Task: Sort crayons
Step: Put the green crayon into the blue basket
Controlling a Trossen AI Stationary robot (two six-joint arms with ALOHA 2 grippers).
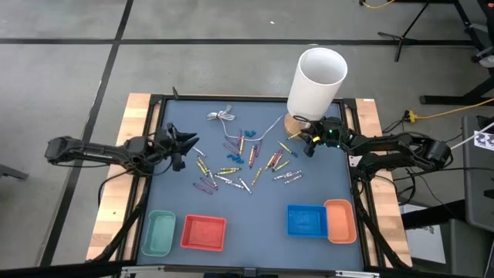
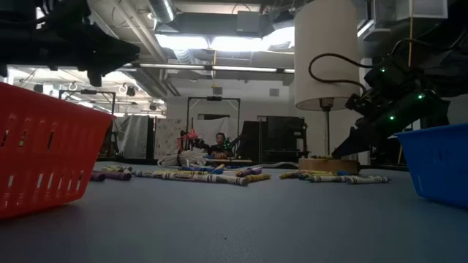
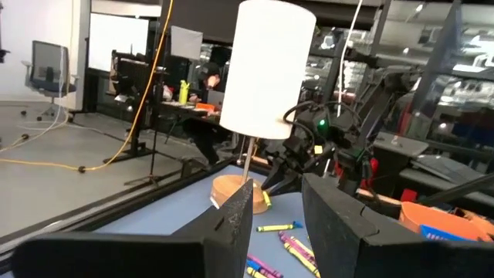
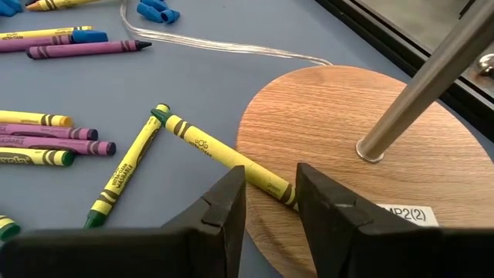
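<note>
Lamp, cable, four trays, perhaps.

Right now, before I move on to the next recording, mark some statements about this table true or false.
1. Four bins sit along the table's near edge: green, red, blue and orange. True.
2. The crayons are already sorted into the bins. False: they lie scattered on the mat mid-table; the bins look empty.
3. The right gripper is low beside the lamp's wooden base, jaws apart over a yellow crayon. True.
4. The left gripper holds a purple crayon. False: its jaws are open with nothing in them.
5. The lamp lies tipped over. False: it stands upright on its base.
</note>
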